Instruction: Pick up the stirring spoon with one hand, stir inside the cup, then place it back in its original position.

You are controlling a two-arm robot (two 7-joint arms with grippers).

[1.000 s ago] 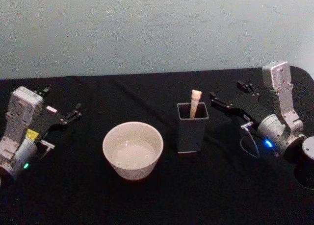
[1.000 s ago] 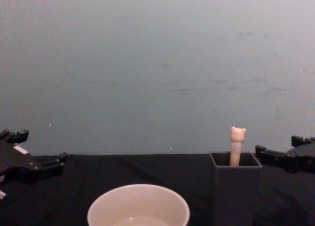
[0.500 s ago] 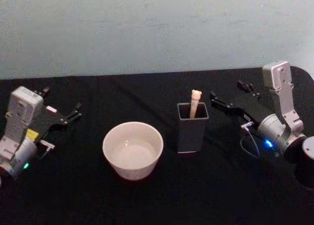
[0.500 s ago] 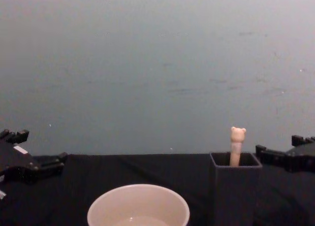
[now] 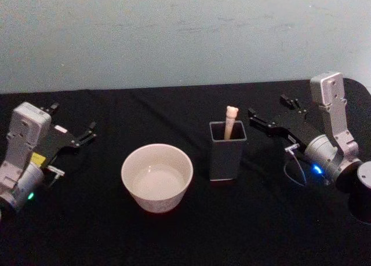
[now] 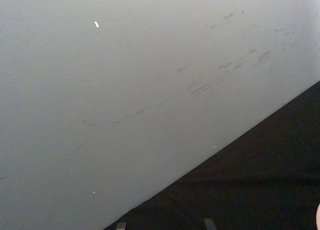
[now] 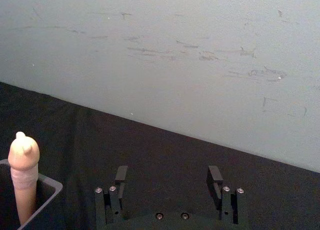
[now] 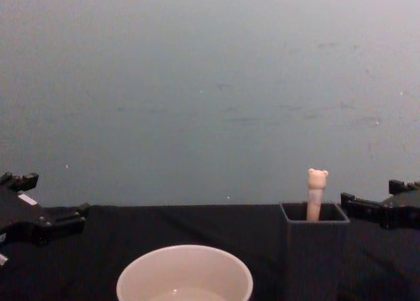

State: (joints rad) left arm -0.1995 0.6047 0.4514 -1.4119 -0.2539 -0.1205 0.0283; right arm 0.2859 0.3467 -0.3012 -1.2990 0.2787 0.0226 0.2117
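Nothing has moved: spoon [image 5: 230, 121] stands in the holder [image 5: 227, 150], right gripper [image 5: 271, 116] beside it, jaws open and empty; left gripper [image 5: 74, 127] likewise.

Head view high, angled down on the tabletop [image 5: 174, 243], chest view low, level, sharing cup [image 5: 156, 177] and holder [image 5: 227, 150]

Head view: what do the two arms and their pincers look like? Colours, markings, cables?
Both arms have silver-grey box-shaped links and rounded silver wrists. The left pincer is black, with a white label, a yellow sticker and a green light near its wrist. The right pincer is black, with thin fingers, a looping thin cable and a blue light near its wrist.
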